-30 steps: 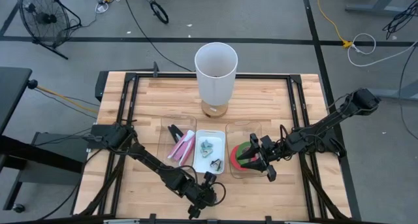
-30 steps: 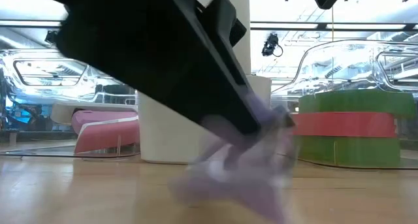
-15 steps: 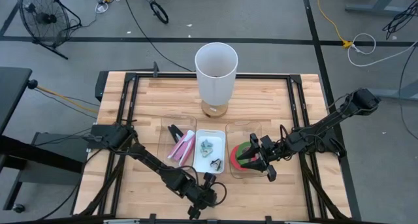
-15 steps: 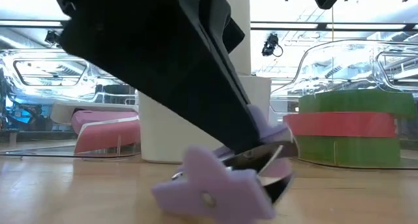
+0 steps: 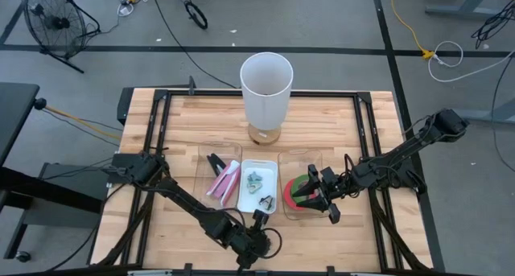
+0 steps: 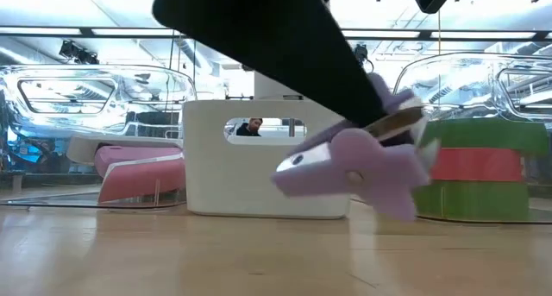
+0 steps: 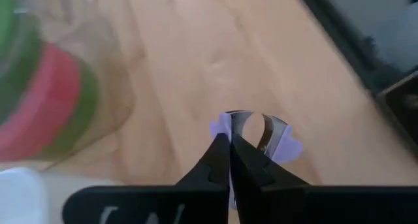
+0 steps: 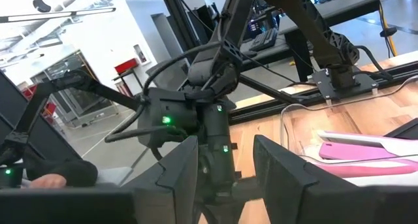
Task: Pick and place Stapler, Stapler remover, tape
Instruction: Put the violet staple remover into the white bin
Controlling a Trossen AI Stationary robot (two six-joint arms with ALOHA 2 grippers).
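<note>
The left gripper is pinched tight on a purple staple remover, its two dark fingers closed together on the remover's near edge, with the metal claws and purple wings showing past the tips. In the low view the remover hangs clear of the wooden table, held up by the dark arm coming down from above. From overhead this gripper sits at the table's front edge, and just beyond it lies a white tray with a few more small removers inside. Beside that tray, toward the left arm's base, a clear bin holds a pink stapler and a black one. On the tray's other side another clear bin holds the tape, a stack of green, red and green rings, which the low view shows just behind the lifted remover and the wrist view shows off to one side. The right gripper hovers at that tape bin, its fingers spread apart with nothing between them. Farther back, past the tray, a tall white cylinder stands upright near the table's far edge.
</note>
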